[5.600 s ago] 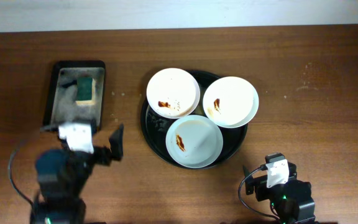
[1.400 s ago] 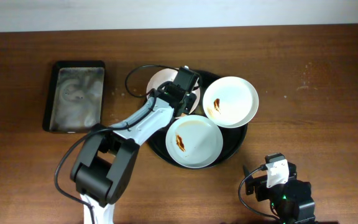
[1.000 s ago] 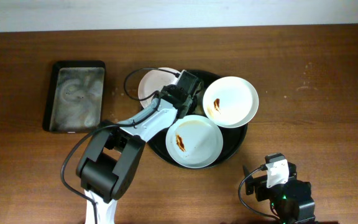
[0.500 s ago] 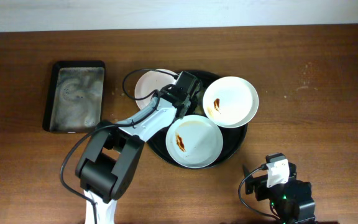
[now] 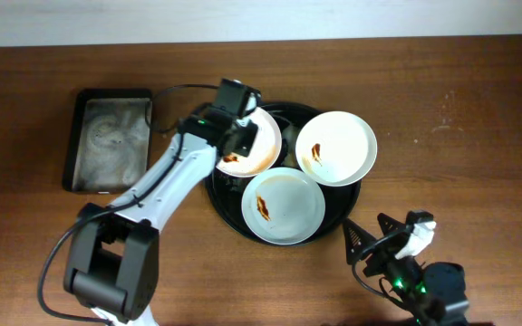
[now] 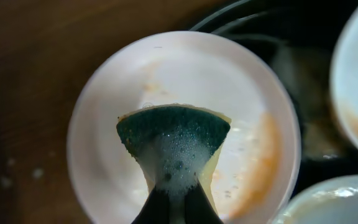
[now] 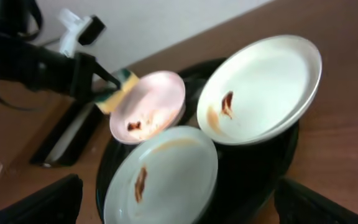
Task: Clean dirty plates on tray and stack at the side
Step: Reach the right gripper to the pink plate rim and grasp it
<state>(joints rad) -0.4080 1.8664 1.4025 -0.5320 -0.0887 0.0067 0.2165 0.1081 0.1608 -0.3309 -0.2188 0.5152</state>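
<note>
Three dirty plates lie on the round black tray (image 5: 355, 196): a far-left one (image 5: 263, 145), a far-right one (image 5: 336, 148) and a near one (image 5: 283, 205), each with brown-red smears. My left gripper (image 5: 240, 138) is shut on a foamy green-and-yellow sponge (image 6: 173, 134) over the far-left plate (image 6: 110, 124), which shows an orange smear on its right side. In the right wrist view the sponge (image 7: 118, 92) sits at that plate's (image 7: 154, 102) left edge. My right gripper (image 5: 370, 243) stands open near the table's front edge, aimed at the tray, its jaws wide and empty (image 7: 178, 202).
A rectangular black sponge tray (image 5: 110, 139) with foamy water sits left of the round tray. The left arm's cable (image 5: 179, 91) loops over the table behind it. The wooden table runs bare to the right.
My left gripper has swung left with the sponge, and the far-left plate has slid back to the right onto the tray. My right arm has lifted and now points at the tray.
</note>
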